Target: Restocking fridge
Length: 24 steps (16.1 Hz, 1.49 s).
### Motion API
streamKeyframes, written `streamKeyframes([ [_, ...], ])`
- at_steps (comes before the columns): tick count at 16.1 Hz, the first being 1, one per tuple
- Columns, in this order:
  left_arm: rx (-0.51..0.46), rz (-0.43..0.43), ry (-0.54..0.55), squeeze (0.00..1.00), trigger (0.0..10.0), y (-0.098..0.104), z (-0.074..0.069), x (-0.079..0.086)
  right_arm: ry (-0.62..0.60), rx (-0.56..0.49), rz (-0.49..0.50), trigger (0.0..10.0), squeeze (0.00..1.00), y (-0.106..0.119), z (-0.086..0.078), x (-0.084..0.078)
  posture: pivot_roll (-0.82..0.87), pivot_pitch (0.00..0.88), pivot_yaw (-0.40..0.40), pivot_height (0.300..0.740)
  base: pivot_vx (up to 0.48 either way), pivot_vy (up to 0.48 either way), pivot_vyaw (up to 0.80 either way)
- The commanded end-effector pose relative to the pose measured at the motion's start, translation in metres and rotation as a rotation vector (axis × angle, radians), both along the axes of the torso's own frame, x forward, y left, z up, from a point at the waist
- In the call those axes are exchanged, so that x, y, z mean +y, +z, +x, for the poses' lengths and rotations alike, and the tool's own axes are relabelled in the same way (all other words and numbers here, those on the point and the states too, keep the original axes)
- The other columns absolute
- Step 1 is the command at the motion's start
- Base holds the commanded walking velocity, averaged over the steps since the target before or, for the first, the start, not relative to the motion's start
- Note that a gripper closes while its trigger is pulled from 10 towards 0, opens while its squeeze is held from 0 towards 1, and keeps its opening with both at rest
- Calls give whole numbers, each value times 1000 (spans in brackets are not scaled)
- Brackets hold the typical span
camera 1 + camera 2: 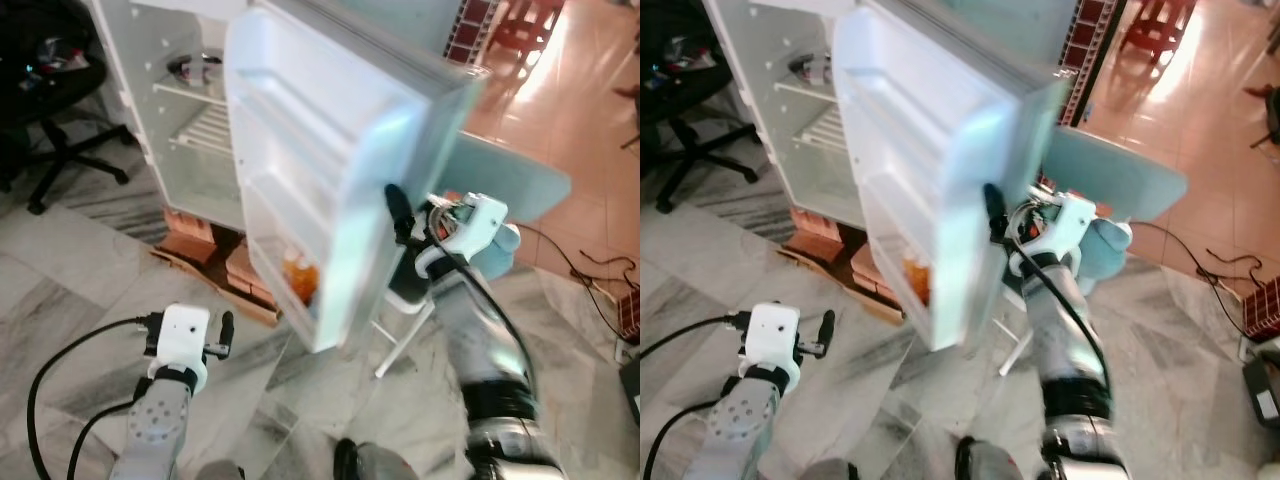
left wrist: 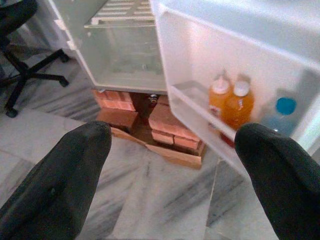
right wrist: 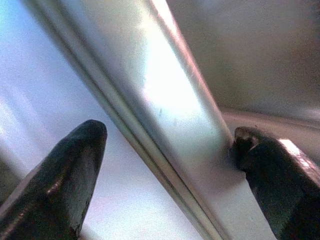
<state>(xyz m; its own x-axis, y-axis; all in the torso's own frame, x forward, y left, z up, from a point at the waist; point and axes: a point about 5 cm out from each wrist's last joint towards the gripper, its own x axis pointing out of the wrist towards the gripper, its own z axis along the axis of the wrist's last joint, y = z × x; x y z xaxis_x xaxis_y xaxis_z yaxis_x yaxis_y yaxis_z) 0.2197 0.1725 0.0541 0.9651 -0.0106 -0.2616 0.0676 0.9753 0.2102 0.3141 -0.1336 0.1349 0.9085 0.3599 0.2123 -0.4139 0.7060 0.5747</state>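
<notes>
**Right gripper straddled the fridge door's edge**

The right gripper [image 1: 398, 215] stood with fingers spread wide on either side of the open fridge door [image 1: 320, 150], one fingertip [image 3: 260, 155] touching the edge, the other apart from it. The left gripper [image 2: 170, 165] hung low over the marble floor [image 1: 80, 290], fingers parted and holding nothing. Two orange bottles [image 2: 229, 105] stood upright in the door's lowest shelf, beside a blue-capped bottle [image 2: 280, 116] blurred behind the shelf rail. The fridge [image 1: 185, 110] rested on bricks [image 2: 150, 120]; its top was cut off.
</notes>
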Motion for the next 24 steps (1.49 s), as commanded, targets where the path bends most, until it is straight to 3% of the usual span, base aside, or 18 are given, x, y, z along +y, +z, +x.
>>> streamKeyframes([
  [1,1,-12,-8,0,10000,2,-1,-1,347,-208,109,10000,0,41,-24,26,163,99,-66,740,0,0,0],
  [2,8,-14,-21,0,10000,0,-1,-4,502,-224,92,10000,0,38,-46,24,157,100,-64,740,0,0,0],
  [4,15,-15,-39,0,10000,-2,-2,-7,609,-193,34,10000,0,25,-63,18,149,101,-62,740,0,0,0],
  [5,19,-15,-51,0,10000,-3,0,-8,719,-96,-81,10000,0,0,-86,4,149,103,-61,740,0,0,0],
  [8,13,-6,-41,0,10000,-1,2,-6,777,35,-278,10000,0,-29,-108,-3,147,103,-55,740,0,0,0],
  [11,-55,17,-71,0,10000,9,8,-12,386,122,-513,10000,0,-61,-77,-2,154,102,-54,740,0,0,0],
  [13,-64,23,-54,0,10000,12,11,-11,302,97,-501,10000,0,-57,-71,3,161,108,-52,740,0,0,0],
  [14,-73,30,-38,0,10000,15,13,-8,188,94,-514,10000,0,-54,-63,2,165,115,-52,740,0,465,0],
  [17,-106,41,-11,0,10000,22,17,-2,-72,70,-565,10000,0,-47,-50,-10,173,131,-49,740,0,476,0],
  [18,-142,46,-9,0,10000,27,19,-2,-219,89,-556,10000,0,-45,-47,-21,165,133,-53,740,0,476,0],
  [24,-192,54,-64,0,10000,30,24,-11,-391,119,-596,10000,0,-50,-52,-31,129,121,-49,740,0,476,0],
])
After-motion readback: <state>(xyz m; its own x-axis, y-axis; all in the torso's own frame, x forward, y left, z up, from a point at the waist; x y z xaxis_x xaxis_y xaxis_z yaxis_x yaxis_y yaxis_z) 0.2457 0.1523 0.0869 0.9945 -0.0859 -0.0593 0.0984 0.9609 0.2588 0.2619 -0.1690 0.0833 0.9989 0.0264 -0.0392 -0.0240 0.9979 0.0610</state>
